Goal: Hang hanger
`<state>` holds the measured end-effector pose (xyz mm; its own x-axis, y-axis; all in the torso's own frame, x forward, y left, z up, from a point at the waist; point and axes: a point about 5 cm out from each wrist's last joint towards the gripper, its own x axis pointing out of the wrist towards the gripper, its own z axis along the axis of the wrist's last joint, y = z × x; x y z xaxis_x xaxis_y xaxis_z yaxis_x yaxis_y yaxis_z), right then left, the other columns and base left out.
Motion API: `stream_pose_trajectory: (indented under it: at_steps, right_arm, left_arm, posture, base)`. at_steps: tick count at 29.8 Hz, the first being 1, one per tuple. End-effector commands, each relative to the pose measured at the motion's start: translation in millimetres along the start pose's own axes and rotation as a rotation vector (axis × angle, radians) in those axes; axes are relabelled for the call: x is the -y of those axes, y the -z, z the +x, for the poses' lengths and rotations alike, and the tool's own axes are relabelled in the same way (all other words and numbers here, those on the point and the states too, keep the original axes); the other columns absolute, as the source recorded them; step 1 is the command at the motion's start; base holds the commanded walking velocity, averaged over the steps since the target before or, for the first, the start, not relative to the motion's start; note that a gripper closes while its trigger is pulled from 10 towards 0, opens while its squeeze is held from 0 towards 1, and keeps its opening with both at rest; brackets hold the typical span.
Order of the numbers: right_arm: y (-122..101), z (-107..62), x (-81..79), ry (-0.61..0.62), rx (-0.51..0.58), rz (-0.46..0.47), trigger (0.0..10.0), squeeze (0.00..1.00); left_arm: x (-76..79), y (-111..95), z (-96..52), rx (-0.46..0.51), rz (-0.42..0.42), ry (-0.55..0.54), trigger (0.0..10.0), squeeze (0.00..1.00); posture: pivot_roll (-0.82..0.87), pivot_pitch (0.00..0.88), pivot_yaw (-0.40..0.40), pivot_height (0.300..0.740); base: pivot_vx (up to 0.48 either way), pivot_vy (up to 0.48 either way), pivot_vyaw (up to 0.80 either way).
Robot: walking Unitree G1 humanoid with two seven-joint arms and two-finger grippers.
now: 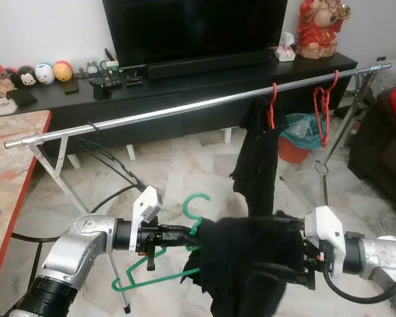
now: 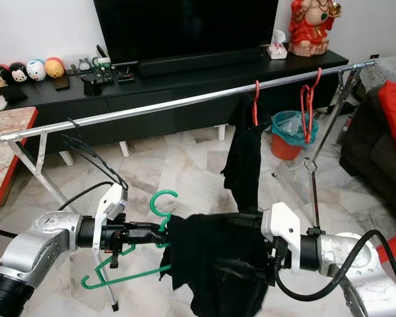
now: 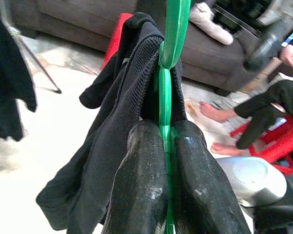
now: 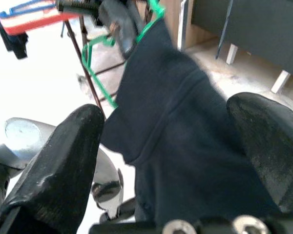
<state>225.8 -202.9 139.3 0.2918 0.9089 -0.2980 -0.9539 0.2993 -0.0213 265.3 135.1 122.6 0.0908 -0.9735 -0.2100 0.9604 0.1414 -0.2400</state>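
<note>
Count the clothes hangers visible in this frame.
4, possibly more hidden: green hanger in left gripper; black hanger and two red hangers on the rail.

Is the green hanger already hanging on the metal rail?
No, the green hanger is held by the left hand, well below the rail.

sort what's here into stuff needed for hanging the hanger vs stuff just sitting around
For the job:
- green hanger, clamped in the left gripper
- black garment draped on it, with the open right gripper at it
- metal rail

Just lying about:
- red hangers on the rail
- television
- red figurine
- teal bin
</note>
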Motion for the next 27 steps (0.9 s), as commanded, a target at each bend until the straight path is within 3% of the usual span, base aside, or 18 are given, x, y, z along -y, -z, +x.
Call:
stream_pose_trajectory:
  at_steps: [1, 10, 17, 27]
  right_arm:
    - [-7, -3.2, 6.2, -0.01, 0.051, -0.02, 10.0, 0.0]
    - [-12, 8.8, 12.5, -0.121, 0.097, -0.014, 10.0, 0.0]
    - [-11, 27.3, 6.8, -0.261, 0.123, 0.023, 10.0, 0.0]
    - [-8, 44.7, 3.0, -0.339, 0.129, 0.032, 10.0, 0.0]
  left_arm:
    - [6.0, -11, 0.1, 0.027, 0.033, 0.066, 10.0, 0.0]
    - [13.0, -12, 4.0, -0.006, 0.052, 0.145, 10.0, 0.0]
    - [15.3, -13, 9.6, -0.007, 0.059, 0.168, 10.0, 0.0]
    - [16.5, -17, 14.3, 0.002, 0.073, 0.179, 10.0, 0.0]
  posture:
    - [-0.02, 0.02, 0.06, 0.74]
    - [-0.01, 0.006, 0.059, 0.74]
    - [0.0, 0.0, 0.052, 0.74]
    - [0.01, 0.012, 0.042, 0.74]
  base:
    - [0.0, 0.0, 0.0]
    - [0.0, 0.0, 0.0]
    - [0.0, 0.0, 0.0]
    - [0.0, 0.0, 0.0]
